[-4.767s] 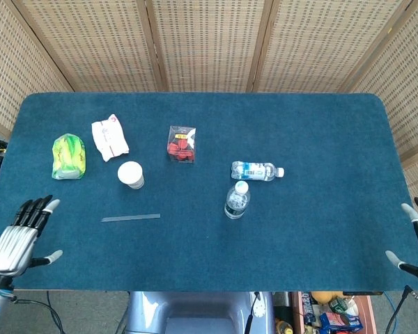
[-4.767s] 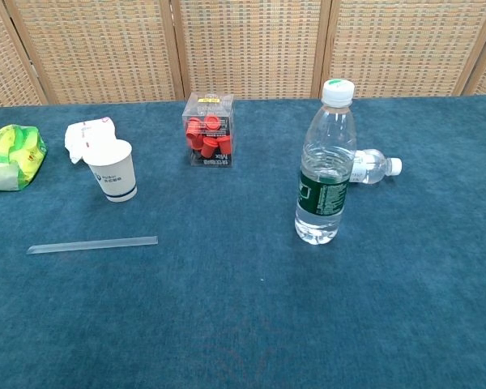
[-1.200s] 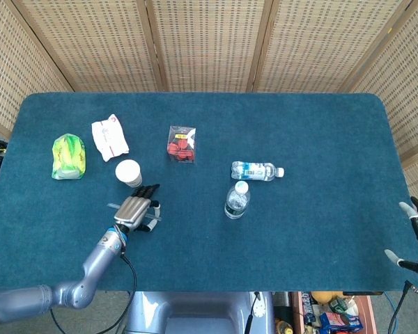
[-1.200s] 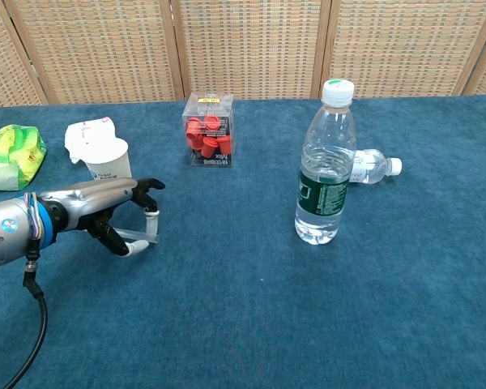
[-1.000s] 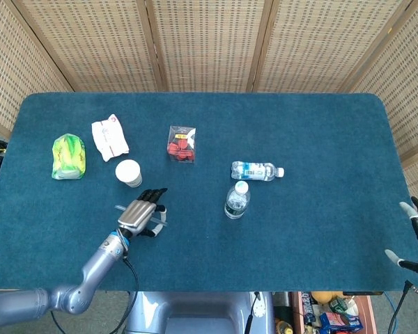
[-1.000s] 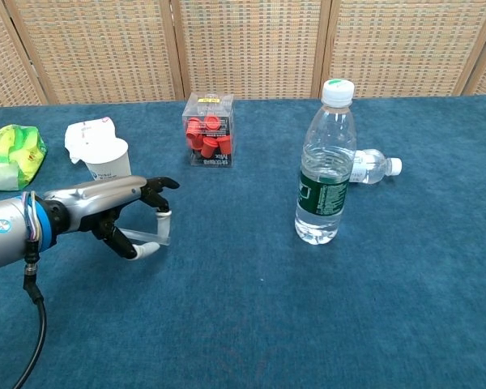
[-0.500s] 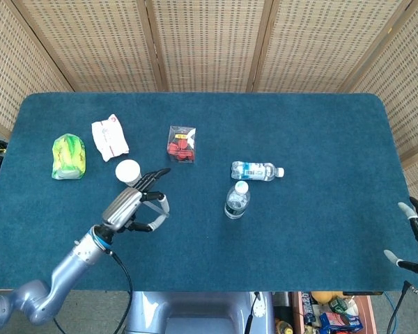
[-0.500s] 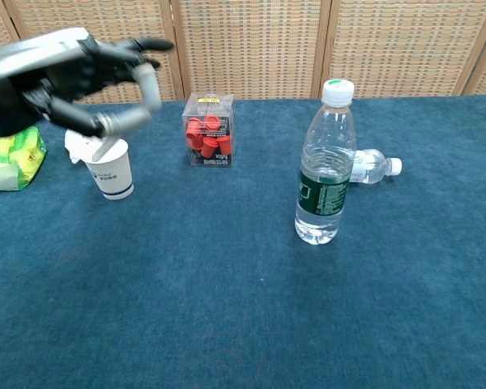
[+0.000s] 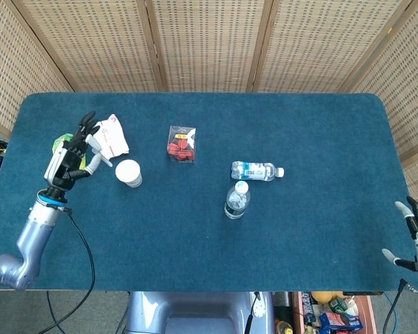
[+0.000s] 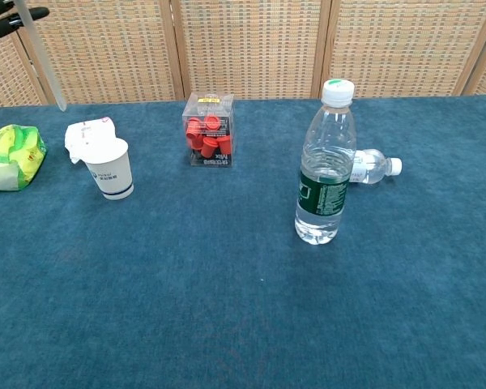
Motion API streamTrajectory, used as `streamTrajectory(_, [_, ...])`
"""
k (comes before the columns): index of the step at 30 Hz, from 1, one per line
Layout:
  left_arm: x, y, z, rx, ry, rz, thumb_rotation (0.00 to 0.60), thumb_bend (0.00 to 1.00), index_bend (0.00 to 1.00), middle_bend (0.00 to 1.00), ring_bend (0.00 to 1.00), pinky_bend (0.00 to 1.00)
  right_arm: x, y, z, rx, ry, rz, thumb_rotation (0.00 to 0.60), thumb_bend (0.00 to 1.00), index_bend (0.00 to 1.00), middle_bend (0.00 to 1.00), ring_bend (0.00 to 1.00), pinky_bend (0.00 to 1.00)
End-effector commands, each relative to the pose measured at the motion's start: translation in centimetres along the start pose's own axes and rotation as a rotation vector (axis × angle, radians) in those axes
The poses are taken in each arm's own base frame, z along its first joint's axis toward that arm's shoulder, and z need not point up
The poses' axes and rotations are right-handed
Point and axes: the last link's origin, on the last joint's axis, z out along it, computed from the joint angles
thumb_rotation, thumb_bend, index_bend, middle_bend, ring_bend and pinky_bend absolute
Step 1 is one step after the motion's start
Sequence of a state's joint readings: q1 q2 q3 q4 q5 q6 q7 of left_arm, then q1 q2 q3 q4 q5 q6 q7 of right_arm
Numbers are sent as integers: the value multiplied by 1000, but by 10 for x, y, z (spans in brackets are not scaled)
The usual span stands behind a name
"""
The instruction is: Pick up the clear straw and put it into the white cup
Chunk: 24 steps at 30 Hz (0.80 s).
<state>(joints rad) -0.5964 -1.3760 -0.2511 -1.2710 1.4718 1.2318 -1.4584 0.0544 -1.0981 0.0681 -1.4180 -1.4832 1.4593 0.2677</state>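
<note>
Holding the clear straw (image 10: 39,61) pinched in its fingers, the left hand (image 9: 72,156) has risen off the cloth and swung toward the table's left edge since half a second ago, when it hung lower and closer to the middle, just right of the white cup (image 9: 129,173). The straw now hangs nearly upright, a thin translucent tube whose lower end stays well above the cup and to its left. Only dark fingertips show at the chest view's top left corner. The right hand (image 9: 416,240) rests beyond the table's near right corner with fingers spread, holding nothing, about where it was.

The cup is a small paper one with a blue band, standing upright on the fuzzy dark-blue table (image 9: 320,229). Behind it lies a crumpled white packet (image 9: 110,136); a glossy green bag (image 10: 13,157) sits at the left edge. A clear plastic box of red caps (image 10: 208,130) stands near the centre. One ribbed water bottle (image 10: 327,164) stands upright, a second bottle (image 9: 256,170) lies on its side behind it.
</note>
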Motion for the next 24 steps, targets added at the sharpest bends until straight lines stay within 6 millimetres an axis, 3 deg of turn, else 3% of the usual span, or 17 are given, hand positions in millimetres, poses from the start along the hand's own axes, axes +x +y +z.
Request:
streamTrajectory(1, [6, -9, 10, 18, 32, -32, 600, 507, 600, 0, 0, 0, 0, 0, 0, -2, 0, 0, 600, 0, 0, 0, 0, 0])
streamTrajectory(7, [3, -22, 16, 52, 34, -38, 600, 508, 602, 0, 0, 0, 0, 2, 1, -9, -2, 2, 600, 0, 0, 0, 0, 0])
streamTrajectory(14, [-14, -44, 23, 106, 21, -64, 600, 508, 604, 0, 0, 0, 0, 5, 3, -18, -6, 7, 600, 0, 0, 0, 0, 0])
streamTrajectory(24, [-17, -70, 25, 167, 33, -74, 600, 508, 604, 0, 0, 0, -3, 6, 6, -25, -19, 6, 600, 0, 0, 0, 0, 0])
